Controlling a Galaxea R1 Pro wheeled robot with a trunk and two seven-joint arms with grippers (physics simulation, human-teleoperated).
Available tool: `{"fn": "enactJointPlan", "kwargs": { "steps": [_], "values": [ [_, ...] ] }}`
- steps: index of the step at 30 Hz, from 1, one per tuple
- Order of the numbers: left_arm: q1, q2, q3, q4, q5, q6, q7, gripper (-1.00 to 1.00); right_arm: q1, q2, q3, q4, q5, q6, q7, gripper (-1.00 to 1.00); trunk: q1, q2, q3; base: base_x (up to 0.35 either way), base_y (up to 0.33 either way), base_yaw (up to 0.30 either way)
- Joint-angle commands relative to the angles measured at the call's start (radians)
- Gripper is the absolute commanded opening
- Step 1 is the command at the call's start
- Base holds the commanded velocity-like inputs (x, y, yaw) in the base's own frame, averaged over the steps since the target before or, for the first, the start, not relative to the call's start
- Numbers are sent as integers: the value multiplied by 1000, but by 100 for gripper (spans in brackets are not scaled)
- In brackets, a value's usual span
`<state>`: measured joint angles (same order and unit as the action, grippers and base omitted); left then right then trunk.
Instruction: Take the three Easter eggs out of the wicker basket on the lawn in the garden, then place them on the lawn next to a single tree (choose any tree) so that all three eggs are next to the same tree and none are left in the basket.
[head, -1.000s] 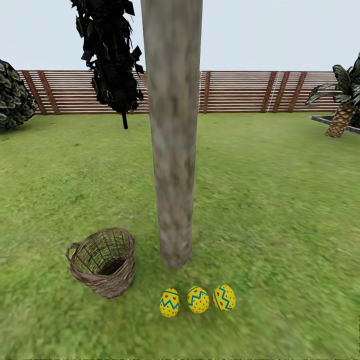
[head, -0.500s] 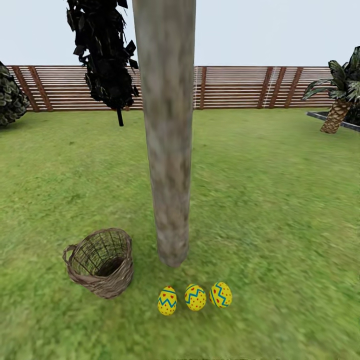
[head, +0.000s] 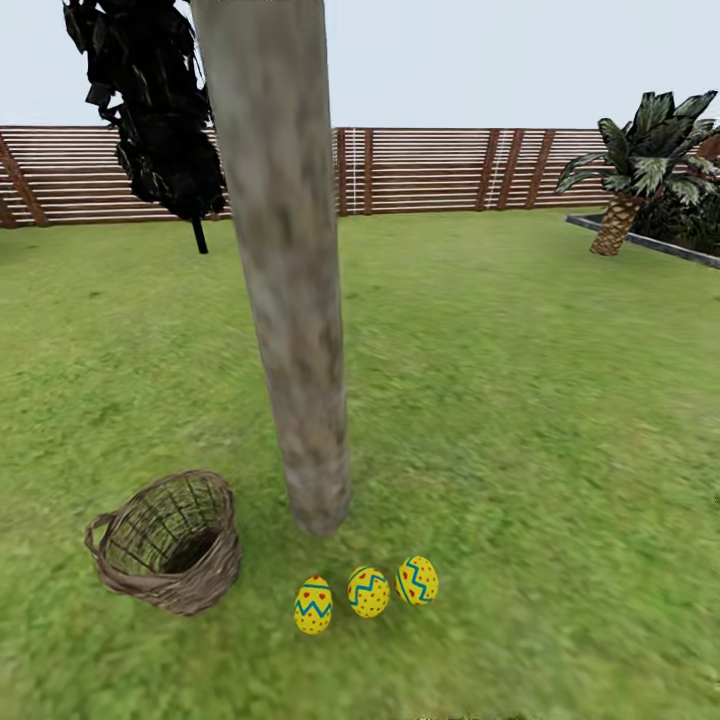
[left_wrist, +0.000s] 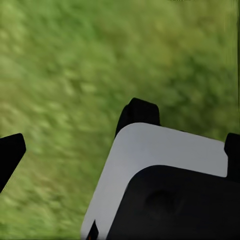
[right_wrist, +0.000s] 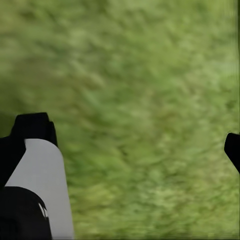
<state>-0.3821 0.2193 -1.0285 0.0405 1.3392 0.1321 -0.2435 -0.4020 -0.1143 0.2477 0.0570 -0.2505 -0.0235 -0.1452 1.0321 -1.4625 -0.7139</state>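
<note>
Three yellow Easter eggs lie in a row on the lawn (head: 520, 400) just in front of the tree's base: one egg (head: 313, 605), a second egg (head: 368, 591) and a third egg (head: 417, 581). The tree (head: 295, 340) has a thick pale grey-tan trunk. The wicker basket (head: 165, 545) stands upright on the grass beside the trunk, and I see no egg through its mouth. My left gripper (left_wrist: 121, 150) and right gripper (right_wrist: 120, 150) both stand open over bare grass, holding nothing.
A brown slat fence (head: 450, 170) closes the garden at the back. A dark thin-trunked tree (head: 150, 110) stands at the back left and a short palm (head: 625, 190) by a raised bed at the back right. Open grass stretches to the right.
The whole head view has shifted left, so the camera has turned. Eggs, basket and tree keep their places relative to one another.
</note>
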Motion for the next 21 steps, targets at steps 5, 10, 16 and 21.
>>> {"fn": "enactJointPlan", "kwargs": {
  "steps": [5, 10, 16, 21],
  "values": [
    [0, 0, -7, 2, 11, 4, -5, 100, -1, 1, 8, 3, -9, -3, -1, 100, -19, 35, 15, 0, 0, -270],
    [0, 0, -7, 2, 11, 5, -5, 100, -1, 1, 9, 3, -9, -4, -1, 100, -39, 70, 30, 0, 0, -264],
    [28, -16, -9, 1, 11, 8, -5, 100, -1, 2, 10, 3, -8, -11, -1, 100, -62, 112, 46, 0, 0, -197],
    [66, -38, -40, 1, 10, 8, -4, 100, 17, 3, 10, 3, -7, -12, -1, 100, -62, 112, 41, 0, 0, -142]
  ]
}}
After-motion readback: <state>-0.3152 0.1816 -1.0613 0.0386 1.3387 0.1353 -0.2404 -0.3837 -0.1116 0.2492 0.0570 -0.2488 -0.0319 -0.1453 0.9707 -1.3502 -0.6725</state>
